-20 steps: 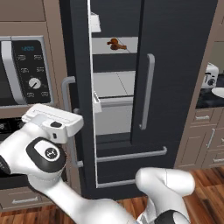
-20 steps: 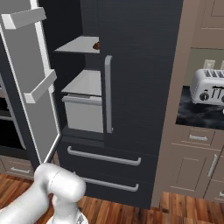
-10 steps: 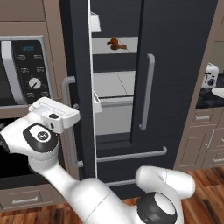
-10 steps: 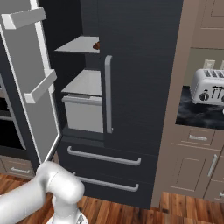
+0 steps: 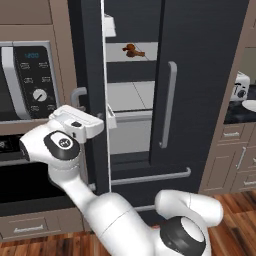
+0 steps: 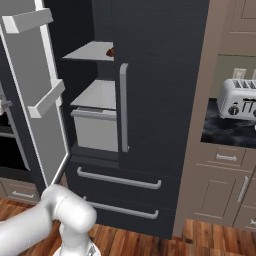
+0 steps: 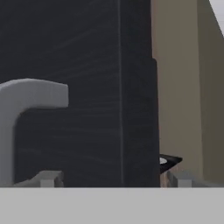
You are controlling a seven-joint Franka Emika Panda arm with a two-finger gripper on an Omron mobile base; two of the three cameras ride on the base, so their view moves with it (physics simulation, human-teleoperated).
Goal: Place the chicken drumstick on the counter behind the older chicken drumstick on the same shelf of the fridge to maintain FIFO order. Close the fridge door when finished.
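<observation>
Working at the outer face of the fridge [image 5: 200,75] left door; gripper [image 7: 113,178] spread wide, holding nothing. Both chicken drumsticks [image 5: 133,50] on the shelf [image 6: 90,51]. Next, probably: push the door closed.

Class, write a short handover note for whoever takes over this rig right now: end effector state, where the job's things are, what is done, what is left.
End effector: fingers apart, nothing between them, close against the fridge's open left door by its handle.
Both drumsticks lie on the fridge shelf.
The toaster stands on the counter.
Done: both drumsticks shelved.
Left: confirm the newer drumstick is behind the older, then close the door.
</observation>
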